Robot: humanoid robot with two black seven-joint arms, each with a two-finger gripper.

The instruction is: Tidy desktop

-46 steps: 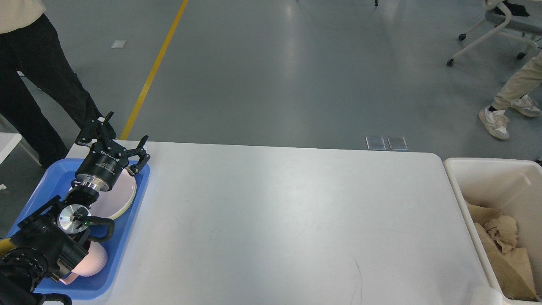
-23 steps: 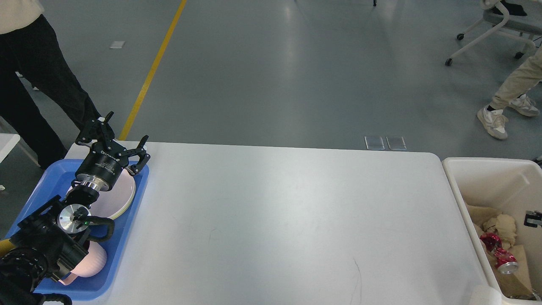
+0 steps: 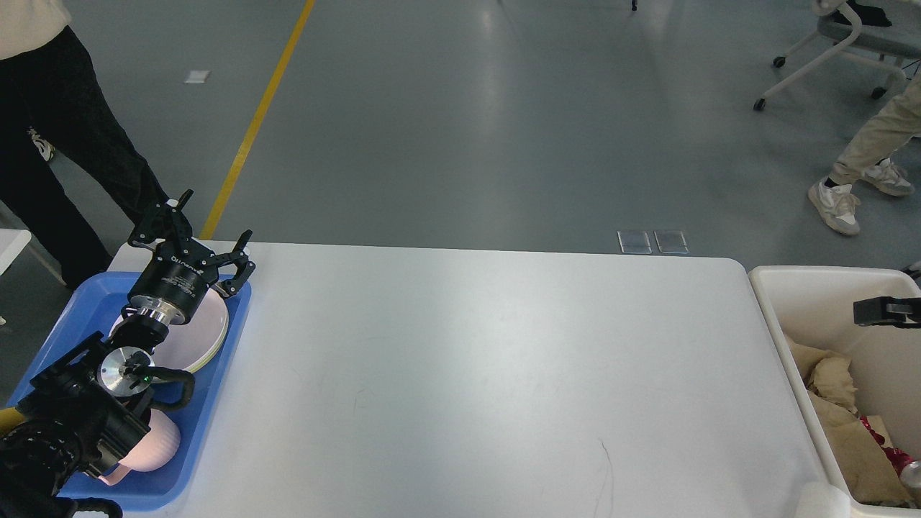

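The white desktop (image 3: 468, 374) fills the middle of the view and its surface is bare. My left gripper (image 3: 210, 229) is open and empty, held above the far end of a blue tray (image 3: 207, 392) and over a pink plate (image 3: 205, 334). A pink cup (image 3: 155, 446) lies in the near end of the tray, partly hidden by my left arm. Only a black tip of my right gripper (image 3: 885, 311) shows at the right edge, over a cream bin (image 3: 799, 302). I cannot tell whether it is open or shut.
The bin holds crumpled brown paper (image 3: 827, 378) and a red can (image 3: 888, 450) at the far right. A person in black trousers (image 3: 72, 144) stands beyond the table's left corner. Another person's foot (image 3: 835, 205) and a wheeled chair (image 3: 827, 50) are at the back right.
My right gripper has come into view from the right edge and risen above the bin. A red can has appeared in the bin and now lies lower down. My left arm has not moved.
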